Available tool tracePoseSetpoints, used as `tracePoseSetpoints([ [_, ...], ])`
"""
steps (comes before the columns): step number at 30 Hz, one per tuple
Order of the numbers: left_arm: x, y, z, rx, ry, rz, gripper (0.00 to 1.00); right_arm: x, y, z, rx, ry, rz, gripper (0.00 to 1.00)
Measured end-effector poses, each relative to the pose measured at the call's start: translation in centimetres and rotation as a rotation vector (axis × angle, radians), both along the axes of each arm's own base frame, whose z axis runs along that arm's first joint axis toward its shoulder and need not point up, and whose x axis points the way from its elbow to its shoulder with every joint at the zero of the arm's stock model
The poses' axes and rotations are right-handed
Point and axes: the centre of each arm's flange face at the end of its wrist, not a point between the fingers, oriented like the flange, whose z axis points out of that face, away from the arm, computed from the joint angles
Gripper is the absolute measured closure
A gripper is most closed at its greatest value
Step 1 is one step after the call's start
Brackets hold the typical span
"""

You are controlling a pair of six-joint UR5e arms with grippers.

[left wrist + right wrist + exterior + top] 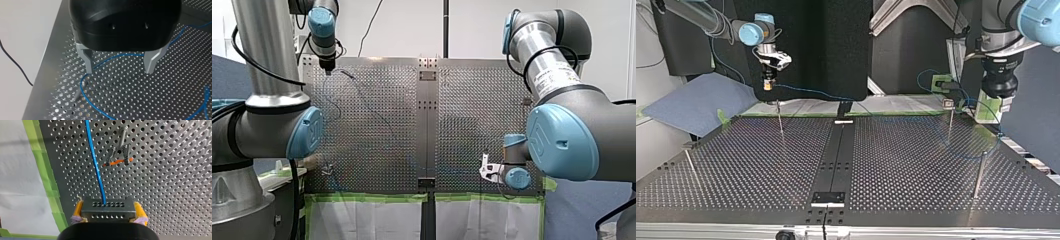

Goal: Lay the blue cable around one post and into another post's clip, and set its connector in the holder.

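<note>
blue cable [96, 162], connector [108, 213] in right claw [108, 205], unclear frontally

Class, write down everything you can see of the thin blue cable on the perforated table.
The thin blue cable is a slim, flexible wire, plastic-coated by its look. One end enters a grey perforated metal connector block clamped in my right pincer, between yellow pads. It leaves nearly straight above the perforated metal table, then lies on it in slack curves, passing below my open left pincer and bending beside a slim metal post.
</note>
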Motion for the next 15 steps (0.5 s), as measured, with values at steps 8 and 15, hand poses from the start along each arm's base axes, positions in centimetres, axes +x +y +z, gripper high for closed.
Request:
tracePoseSetpoints([
  [8, -1.0, 0.0, -0.4, -0.01, 0.077, 0.006, 0.0, 0.0, 0.0, 0.0, -0.001, -0.002, 0.0, 1.0],
  [15, -1.9, -0.2, -0.7, -0.016, 0.14, 0.005, 0.0, 0.0, 0.0, 0.0, 0.0, -0.002, 0.0, 1.0],
])
